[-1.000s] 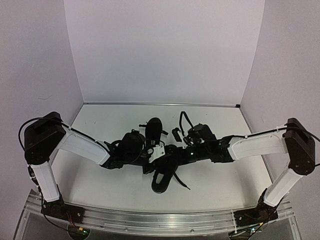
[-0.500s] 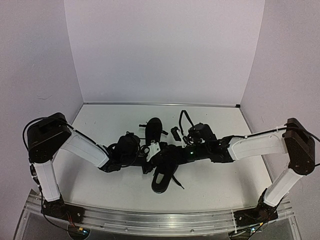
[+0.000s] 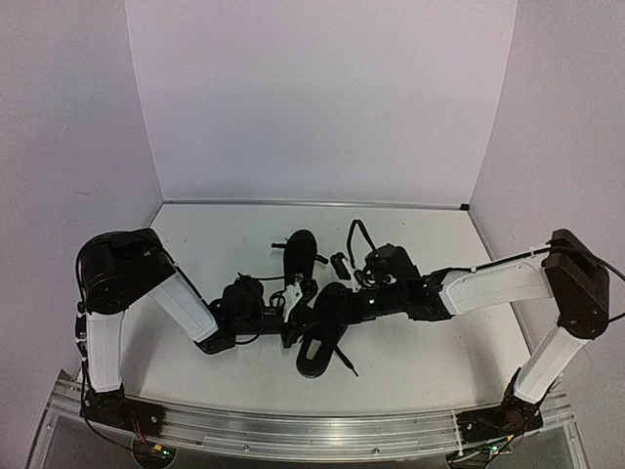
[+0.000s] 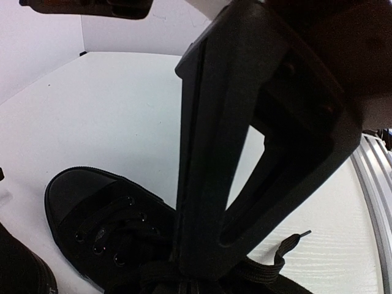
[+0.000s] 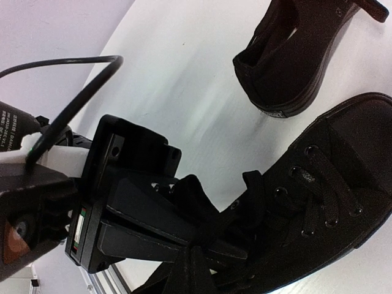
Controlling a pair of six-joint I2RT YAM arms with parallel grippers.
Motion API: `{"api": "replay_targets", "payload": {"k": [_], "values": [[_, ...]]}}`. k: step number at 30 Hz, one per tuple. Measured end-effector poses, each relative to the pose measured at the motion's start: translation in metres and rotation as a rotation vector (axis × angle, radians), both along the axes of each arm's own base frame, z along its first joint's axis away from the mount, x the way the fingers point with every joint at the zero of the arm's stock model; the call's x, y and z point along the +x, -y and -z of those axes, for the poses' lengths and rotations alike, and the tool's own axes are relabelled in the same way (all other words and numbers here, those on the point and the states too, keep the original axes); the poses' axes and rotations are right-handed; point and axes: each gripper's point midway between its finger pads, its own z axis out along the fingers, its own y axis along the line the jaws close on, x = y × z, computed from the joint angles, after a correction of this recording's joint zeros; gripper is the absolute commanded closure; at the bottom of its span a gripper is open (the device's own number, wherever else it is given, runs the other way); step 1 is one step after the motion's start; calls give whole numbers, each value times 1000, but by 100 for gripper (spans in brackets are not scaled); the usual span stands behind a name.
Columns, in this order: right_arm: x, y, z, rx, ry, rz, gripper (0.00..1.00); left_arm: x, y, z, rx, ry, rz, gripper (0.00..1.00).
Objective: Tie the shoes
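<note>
There are two shoes, near shoe (image 3: pixel 312 360) and far shoe (image 3: pixel 299 256), two arms, left arm (image 3: pixel 181 303) and right arm (image 3: pixel 488 285), and one surface (image 3: pixel 420 362).

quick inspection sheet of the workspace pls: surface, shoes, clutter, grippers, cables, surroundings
surface: white table, bare apart from the shoes
job's things: near shoe lies under both grippers, its laces threaded, no bow seen; far shoe lies apart behind it
clutter: nothing seen
grippers: left gripper and right gripper both shut, tips at the near shoe's laces
cables: black cable loops above the right wrist
surroundings: plain walls on three sides; metal rail at the near edge
</note>
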Motion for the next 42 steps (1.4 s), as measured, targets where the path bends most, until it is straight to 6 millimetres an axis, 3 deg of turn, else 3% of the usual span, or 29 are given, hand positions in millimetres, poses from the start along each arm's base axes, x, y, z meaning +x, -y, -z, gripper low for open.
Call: {"api": "replay_targets", "payload": {"k": [10, 17, 22, 25, 27, 32, 36, 42], "values": [[-6, 3, 7, -1, -24, -11, 89, 3, -6, 0, -86, -39, -12, 100], [-10, 4, 6, -1, -35, -25, 70, 2, -7, 5, -101, -69, -4, 100], [-10, 8, -23, 45, 5, -22, 68, 2, -7, 5, -103, -69, -2, 100], [-4, 14, -47, 89, 46, -1, 74, 2, -7, 6, -104, -68, 3, 100], [4, 19, -51, 94, 56, 30, 77, 1, -7, 7, -103, -69, 3, 100], [17, 30, -17, 16, -3, 88, 79, 1, -7, 6, -108, -65, 5, 100], [14, 34, 17, -54, -75, 90, 78, 1, -7, 6, -108, -63, 11, 100], [10, 30, 18, -36, -93, 70, 77, 0, -7, 6, -107, -58, 15, 100]]}}
